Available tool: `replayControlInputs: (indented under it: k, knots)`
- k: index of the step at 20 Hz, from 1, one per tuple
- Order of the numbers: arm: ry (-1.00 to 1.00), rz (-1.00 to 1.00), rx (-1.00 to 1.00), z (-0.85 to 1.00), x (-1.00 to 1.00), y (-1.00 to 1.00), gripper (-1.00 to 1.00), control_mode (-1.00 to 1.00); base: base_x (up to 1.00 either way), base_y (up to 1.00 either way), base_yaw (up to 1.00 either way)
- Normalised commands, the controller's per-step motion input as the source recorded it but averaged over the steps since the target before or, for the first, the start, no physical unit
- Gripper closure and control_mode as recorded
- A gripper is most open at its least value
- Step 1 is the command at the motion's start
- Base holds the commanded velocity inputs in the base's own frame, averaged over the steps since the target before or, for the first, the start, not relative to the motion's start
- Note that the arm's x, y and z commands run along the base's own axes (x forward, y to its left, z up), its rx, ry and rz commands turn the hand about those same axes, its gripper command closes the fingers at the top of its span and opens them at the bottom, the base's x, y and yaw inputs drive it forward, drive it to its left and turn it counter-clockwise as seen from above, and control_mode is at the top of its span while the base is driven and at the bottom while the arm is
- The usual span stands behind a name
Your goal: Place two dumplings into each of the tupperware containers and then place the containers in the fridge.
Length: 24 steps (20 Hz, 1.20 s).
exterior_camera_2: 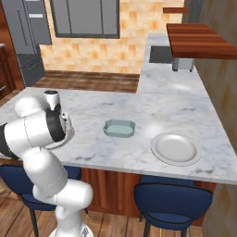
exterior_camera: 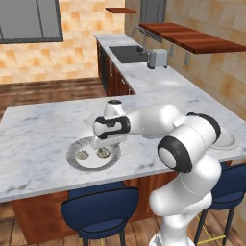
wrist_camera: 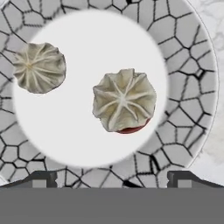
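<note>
Two beige-grey dumplings lie on the white middle of a round plate (wrist_camera: 189, 100) with a cracked grey rim. One dumpling (wrist_camera: 124, 100) is directly below my hand, the other dumpling (wrist_camera: 39, 67) sits nearer the rim. From the left base view the same plate (exterior_camera: 73, 158) holds both dumplings (exterior_camera: 102, 153) (exterior_camera: 82, 154). My gripper (wrist_camera: 113, 179) (exterior_camera: 103, 145) hovers open just above them, holding nothing. A pale blue-green tupperware container (exterior_camera_2: 119, 128) stands apart on the counter. The grey fridge (exterior_camera_2: 27, 41) is far off.
A plain round grey plate (exterior_camera_2: 176, 149) lies near the counter's front edge. Blue stools (exterior_camera: 98, 206) stand below the marble counter (exterior_camera: 38, 129). A sink (exterior_camera: 126, 53) and a toaster (exterior_camera: 157, 58) are at the back, under a wooden shelf (exterior_camera: 192, 38).
</note>
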Motion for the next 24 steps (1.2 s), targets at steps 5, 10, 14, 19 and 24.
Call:
replayControlInputs:
  k: [5, 10, 14, 19, 24]
  knots:
    - [0.0, 0.02, 0.0, -0.31, 0.24, 0.06, -1.0, -1.0, 0.0, 0.0, 0.0]
    - [0.0, 0.01, 0.0, -0.28, 0.22, 0.16, -1.0, -1.0, 0.0, 0.0, 0.0]
    - [0.01, 0.0, 0.0, -0.06, 0.17, 0.11, -1.0, -1.0, 0.0, 0.0, 0.0]
    - [0.0, 0.0, 0.0, -0.07, 0.1, 0.0, -1.0, -1.0, 0.0, 0.0, 0.0]
    - [0.0, 0.0, 0.0, -0.2, 0.0, 0.0, -1.0, -1.0, 0.0, 0.0, 0.0]
